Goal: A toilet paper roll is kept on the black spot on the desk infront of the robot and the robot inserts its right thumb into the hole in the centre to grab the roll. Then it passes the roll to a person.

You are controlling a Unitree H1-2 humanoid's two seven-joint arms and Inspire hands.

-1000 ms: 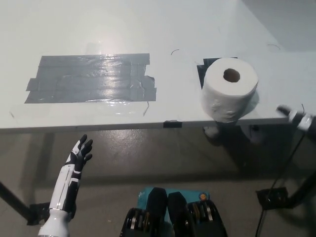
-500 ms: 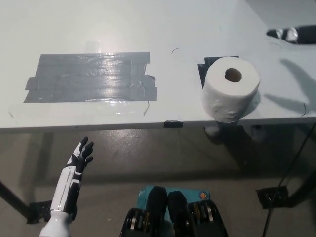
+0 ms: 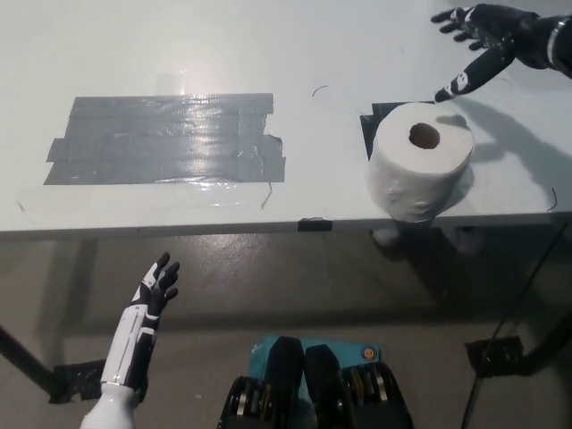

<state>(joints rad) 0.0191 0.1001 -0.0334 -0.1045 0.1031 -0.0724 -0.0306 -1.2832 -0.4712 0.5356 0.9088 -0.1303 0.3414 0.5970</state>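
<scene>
White toilet paper roll (image 3: 419,170) stands upright, hole up, on a black tape spot (image 3: 374,120) near the white worktop (image 3: 268,54) front edge, right side. Black right hand (image 3: 478,40) hovers just beyond it, fingers spread, holding nothing. White left hand (image 3: 154,288) rests below the worktop edge, lower left, fingers apart. Grey tape patch (image 3: 165,140) at left.

White roll (image 3: 418,172) on pale grey-white bench (image 3: 268,45), dark patches beside.

Embossed white paper with brown cardboard core; under the roll, black spot (image 3: 380,121). Glossy dark grey tape patch (image 3: 170,141), in overlapping strips with light reflections. Black right robot hand (image 3: 478,40) with small white marks on one finger; left robot hand (image 3: 154,288) with black fingers above white forearm. Dull brownish-grey floor (image 3: 295,277).
</scene>
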